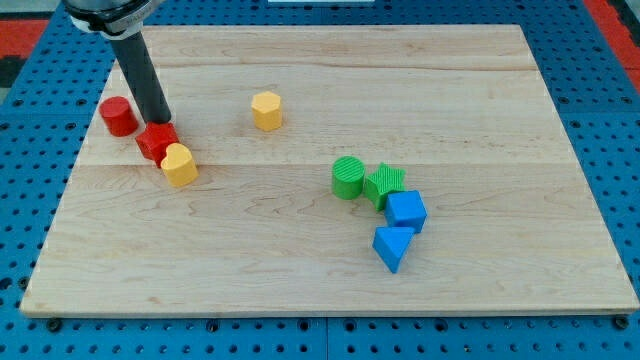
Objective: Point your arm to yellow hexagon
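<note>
Wooden board (300, 250) on blue pegboard (620, 150)

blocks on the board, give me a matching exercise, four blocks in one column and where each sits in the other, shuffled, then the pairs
Blocks:
1. yellow hexagon
2. red cylinder
3. blue triangle block
4. green cylinder

Places:
A. nearest the view's bottom, under the blue cube
B. farthest to the view's left, left of my tip
C. alone in the upper middle, right of my tip
D. touching the green block on its left side

Pairs: 1-C, 2-B, 3-A, 4-D
</note>
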`<state>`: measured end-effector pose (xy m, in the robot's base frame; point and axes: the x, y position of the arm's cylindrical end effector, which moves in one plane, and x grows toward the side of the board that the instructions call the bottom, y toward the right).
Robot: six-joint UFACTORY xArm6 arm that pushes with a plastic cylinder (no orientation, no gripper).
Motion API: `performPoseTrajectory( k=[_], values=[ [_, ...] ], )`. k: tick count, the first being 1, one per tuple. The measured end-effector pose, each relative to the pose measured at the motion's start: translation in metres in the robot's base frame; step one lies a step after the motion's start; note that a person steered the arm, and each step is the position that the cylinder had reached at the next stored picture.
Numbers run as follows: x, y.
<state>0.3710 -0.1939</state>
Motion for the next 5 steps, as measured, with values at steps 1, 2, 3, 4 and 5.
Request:
performPoseTrajectory(
  k=[1, 2, 3, 4, 5],
  values=[
    [-0.003, 0.050],
    [-0.006, 0.085],
    [-0.008, 0.060],
    [-0.025, 0.070],
    [-0.017, 0.077]
  ],
)
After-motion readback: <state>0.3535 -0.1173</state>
